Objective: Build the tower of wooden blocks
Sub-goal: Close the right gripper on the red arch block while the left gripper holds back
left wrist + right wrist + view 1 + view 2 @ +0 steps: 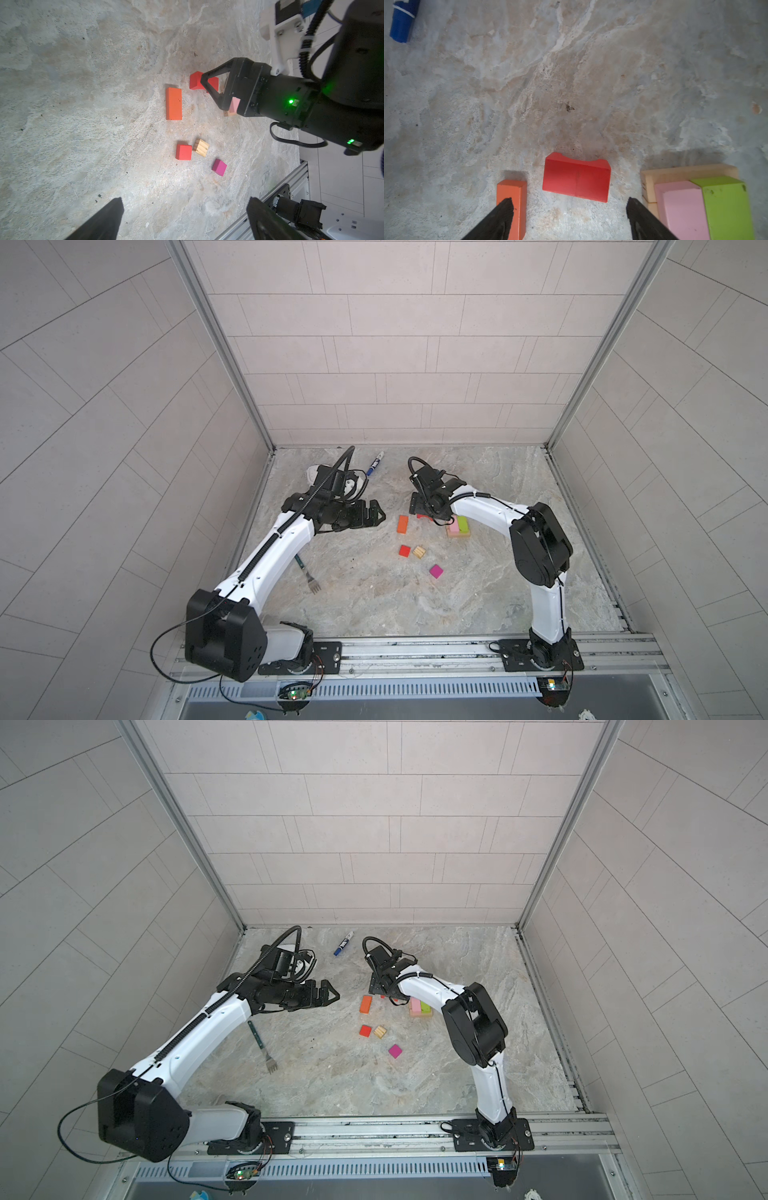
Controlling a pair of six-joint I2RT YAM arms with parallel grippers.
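The right gripper (570,207) is hanging low over the table (571,83) with its jaws apart and nothing between them. The red arch (576,179) is standing upright just ahead of its fingertips, untouched. The orange bar (511,191) is lying near the arch on one side, one finger overlapping it in the right wrist view. The tower (458,526) is standing on the arch's other side: tan bars (675,173) are forming its base, and a pink bar (681,201) and a lime bar (726,199) are sitting side by side on top (just two layers).

The left gripper (379,513) is hovering left of the blocks, well apart from them, jaws wide and empty. Nearer the robot, a red cube (183,152) and a tan cube (200,147) are sitting just beside each other, with a magenta cube (219,167) near them. A marker (375,463) is lying near the back wall, and a fork (307,572) is lying beside the left arm.
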